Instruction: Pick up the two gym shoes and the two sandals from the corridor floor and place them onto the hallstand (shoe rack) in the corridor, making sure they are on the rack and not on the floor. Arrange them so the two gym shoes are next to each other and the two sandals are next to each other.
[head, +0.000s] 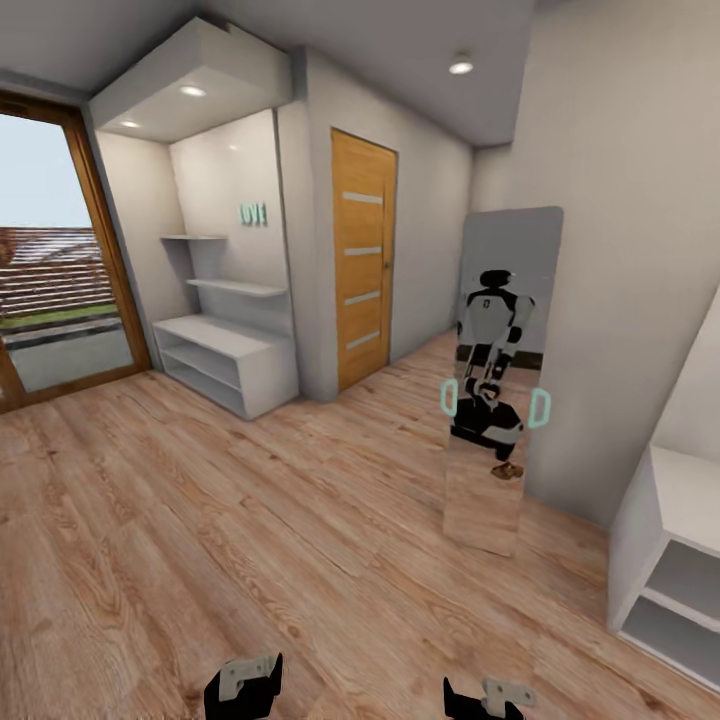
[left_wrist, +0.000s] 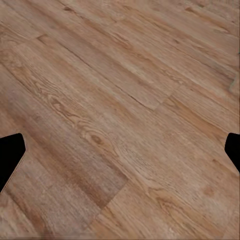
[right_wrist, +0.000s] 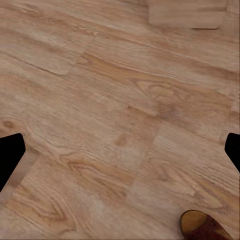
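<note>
Lying near right pincer (right_wrist: 120, 150), apparently a sandal (right_wrist: 205, 226) on floor (right_wrist: 100, 100); both pincers spread apart.

A sandal (right_wrist: 204, 226) is cut off at the right wrist view's edge.

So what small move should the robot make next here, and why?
Probably tilt the head down and bring the right end effector toward the sandal seen at the edge of the right wrist view. Both end effectors hang open over bare floor, holding nothing, and the hallstand stands far across the corridor.
</note>
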